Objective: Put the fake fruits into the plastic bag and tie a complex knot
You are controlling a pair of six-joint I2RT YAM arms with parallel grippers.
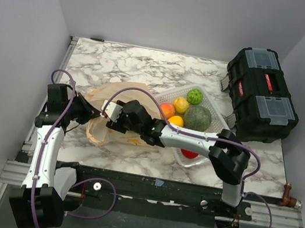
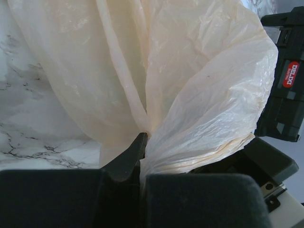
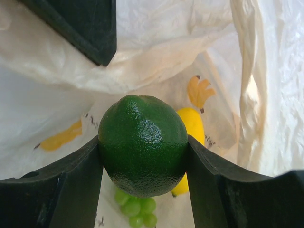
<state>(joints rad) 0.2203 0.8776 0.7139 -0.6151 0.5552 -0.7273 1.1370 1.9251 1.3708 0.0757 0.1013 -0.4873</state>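
The pale-orange plastic bag (image 1: 122, 91) lies on the marble table, its mouth towards the arms. My left gripper (image 2: 142, 142) is shut on a bunched fold of the bag's edge (image 2: 199, 142). My right gripper (image 3: 142, 142) reaches into the bag's mouth, shut on a dark green lime (image 3: 142, 147). Below the lime, inside the bag, lie a yellow lemon (image 3: 194, 124) and a bunch of green grapes (image 3: 135, 208). Seen from above, the two grippers (image 1: 86, 113) (image 1: 110, 113) sit close together at the bag. The knot is out of view.
A white lattice basket (image 1: 218, 115) right of the bag holds several fake fruits, among them an orange one (image 1: 167, 110) and a big dark green one (image 1: 197, 118). A black toolbox (image 1: 262, 95) stands at the back right. Grey walls enclose the table.
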